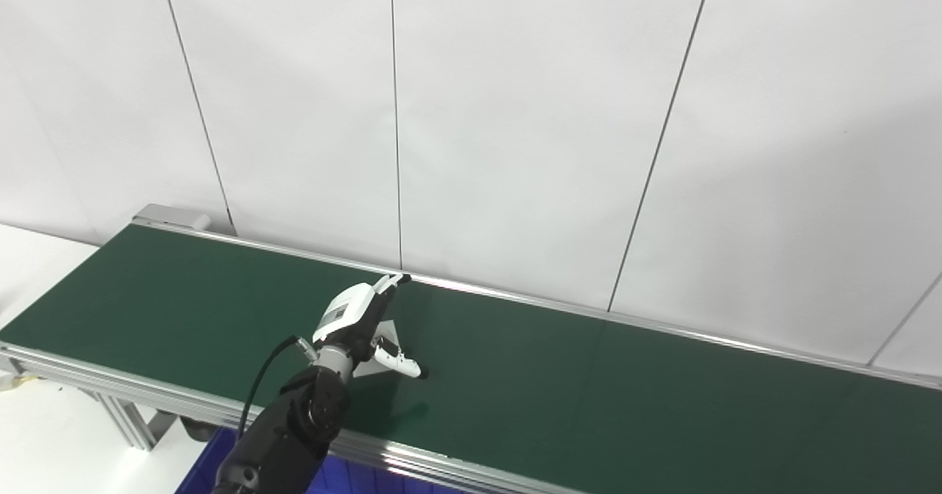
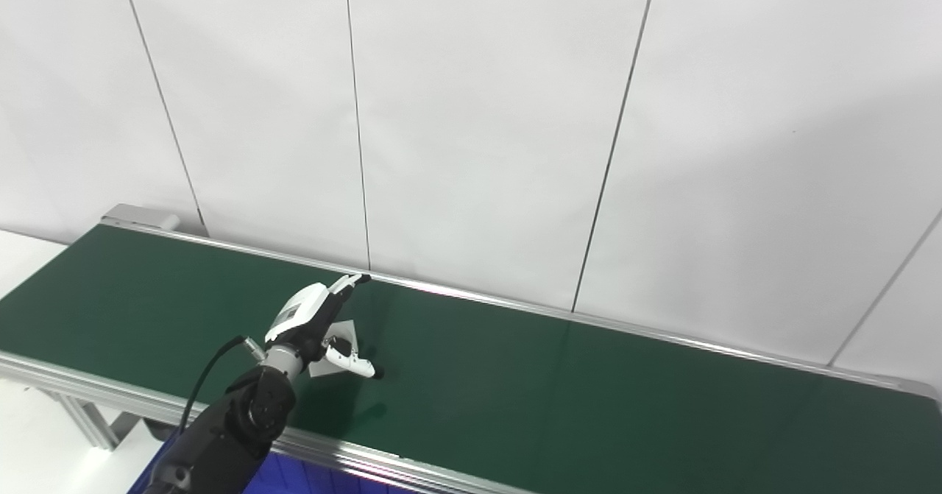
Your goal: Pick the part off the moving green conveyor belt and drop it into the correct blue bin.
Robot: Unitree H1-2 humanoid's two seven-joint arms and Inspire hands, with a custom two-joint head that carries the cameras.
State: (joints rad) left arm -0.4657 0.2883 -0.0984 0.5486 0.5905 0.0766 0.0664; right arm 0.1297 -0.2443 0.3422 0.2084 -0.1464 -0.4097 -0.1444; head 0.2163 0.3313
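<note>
A flat grey triangular part (image 1: pixel 384 334) lies on the green conveyor belt (image 1: pixel 589 391), also in the right eye view (image 2: pixel 343 335). My left hand (image 1: pixel 362 319) hovers right over it, white and black, fingers spread forward and thumb stretched to the right. The hand covers the part's left half. It is open and holds nothing. The hand also shows in the right eye view (image 2: pixel 315 319). My right hand is not in view.
A blue bin (image 1: pixel 346 475) sits under the belt's near edge, mostly hidden by my left arm and the rail. The belt's aluminium near rail (image 1: pixel 456 472) runs along the front. A white panel wall stands behind the belt.
</note>
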